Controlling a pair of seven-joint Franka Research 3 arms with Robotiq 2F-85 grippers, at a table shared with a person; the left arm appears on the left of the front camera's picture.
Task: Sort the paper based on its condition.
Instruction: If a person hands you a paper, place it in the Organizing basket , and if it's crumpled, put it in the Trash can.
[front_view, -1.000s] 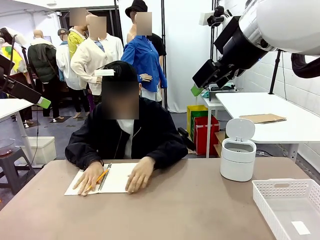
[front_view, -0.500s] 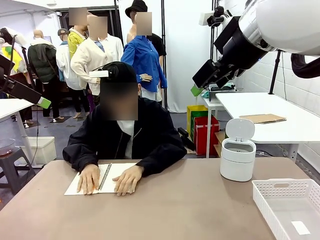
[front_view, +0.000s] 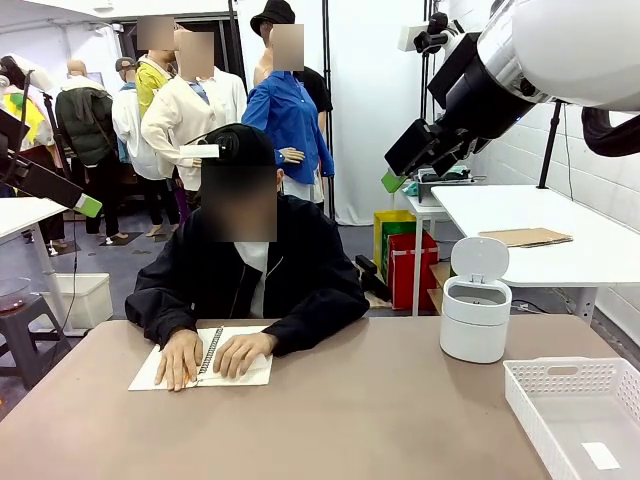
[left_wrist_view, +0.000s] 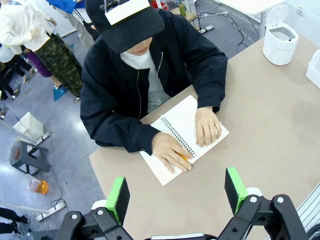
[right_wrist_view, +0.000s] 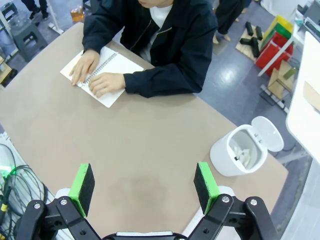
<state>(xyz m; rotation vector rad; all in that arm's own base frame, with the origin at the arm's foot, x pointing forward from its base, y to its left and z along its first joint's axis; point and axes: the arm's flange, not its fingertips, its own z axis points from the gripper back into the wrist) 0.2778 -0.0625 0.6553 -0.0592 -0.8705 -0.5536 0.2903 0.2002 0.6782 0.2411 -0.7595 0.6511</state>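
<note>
Right wrist view: paper (right_wrist_view: 245, 154) inside bin (right_wrist_view: 223, 161), beyond fingers (right_wrist_view: 205, 180).

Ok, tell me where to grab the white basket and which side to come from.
Probably best: take the white basket by its left wall, coming straight down with the right claw, one finger inside and one outside. It sits upright and open-topped, the wall is thin and vertical, and that side faces bare table, apart from the bin.
</note>
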